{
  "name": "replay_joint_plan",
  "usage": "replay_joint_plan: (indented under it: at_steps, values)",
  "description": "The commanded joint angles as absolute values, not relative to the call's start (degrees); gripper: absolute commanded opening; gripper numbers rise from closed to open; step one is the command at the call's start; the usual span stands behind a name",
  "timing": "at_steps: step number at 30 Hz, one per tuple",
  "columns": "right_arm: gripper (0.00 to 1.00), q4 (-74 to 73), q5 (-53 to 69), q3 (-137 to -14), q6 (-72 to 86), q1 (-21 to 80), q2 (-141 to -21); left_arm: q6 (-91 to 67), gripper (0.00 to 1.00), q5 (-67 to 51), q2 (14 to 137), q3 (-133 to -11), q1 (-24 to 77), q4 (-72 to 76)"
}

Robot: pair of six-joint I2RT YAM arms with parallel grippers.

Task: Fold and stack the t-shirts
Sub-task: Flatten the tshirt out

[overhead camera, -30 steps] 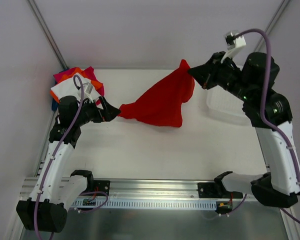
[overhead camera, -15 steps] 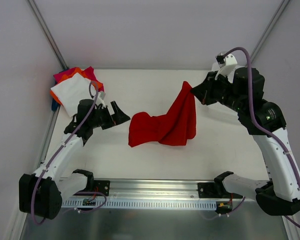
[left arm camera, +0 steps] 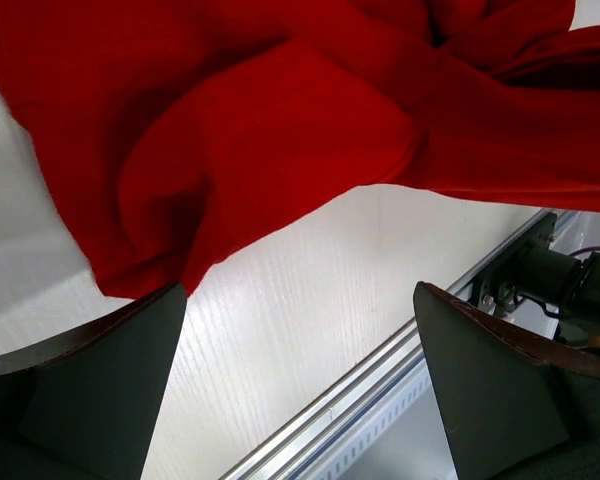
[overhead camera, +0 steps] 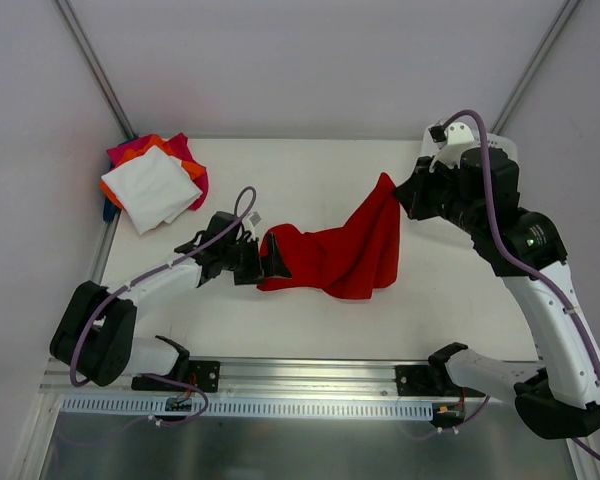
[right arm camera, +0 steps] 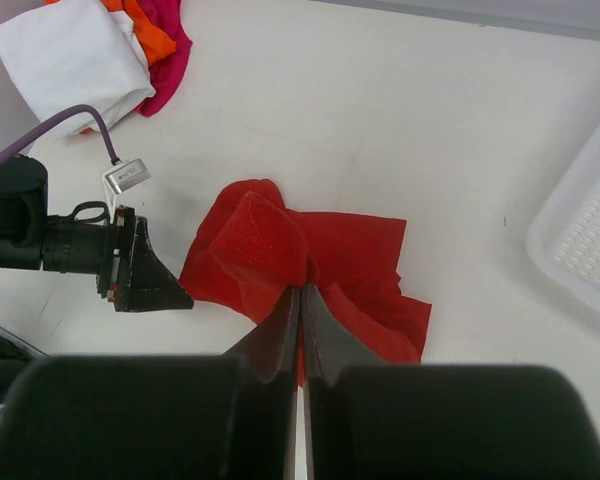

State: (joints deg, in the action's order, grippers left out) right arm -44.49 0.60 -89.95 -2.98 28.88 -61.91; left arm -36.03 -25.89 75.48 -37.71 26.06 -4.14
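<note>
The red t-shirt (overhead camera: 330, 258) lies crumpled mid-table, and its right corner is lifted. My right gripper (overhead camera: 392, 192) is shut on that corner and holds it above the table. In the right wrist view the closed fingertips (right arm camera: 300, 292) pinch the red cloth (right arm camera: 355, 262). My left gripper (overhead camera: 270, 258) is open and low at the shirt's left edge. In the left wrist view its fingers (left arm camera: 90, 390) stand wide apart with the red cloth (left arm camera: 280, 130) just ahead and nothing between them. Folded shirts (overhead camera: 152, 185) are stacked at the back left, white on top of orange, magenta and blue.
A white mesh basket (right arm camera: 580, 230) stands at the right edge, mostly hidden behind my right arm in the top view. The metal rail (overhead camera: 300, 385) runs along the near edge. The folded stack also shows in the right wrist view (right arm camera: 75, 55).
My left gripper let go of the shirt's left corner, then moved right and down to the shirt's edge. My right gripper came lower, and most of the shirt settled onto the table.
</note>
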Motion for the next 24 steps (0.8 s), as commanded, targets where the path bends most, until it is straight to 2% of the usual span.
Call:
replay_joint_plan:
  at_steps: [1,17,24]
  values:
    - [0.0,-43.9,-2.1,-90.0,-4.4,29.1,-61.8,-36.0,0.99,-25.5,76.2,-38.5,27.0,-3.6]
    - [0.0,-42.5,-2.4,-87.4,-4.0,29.1,-62.6,-32.3,0.99,-18.5,83.9,-41.4,28.1,-3.3]
    - [0.0,-42.3,-2.7,-86.9,-4.2,29.1,-63.4,-31.9,0.93,-19.4,87.7,-44.1,28.5,-2.1]
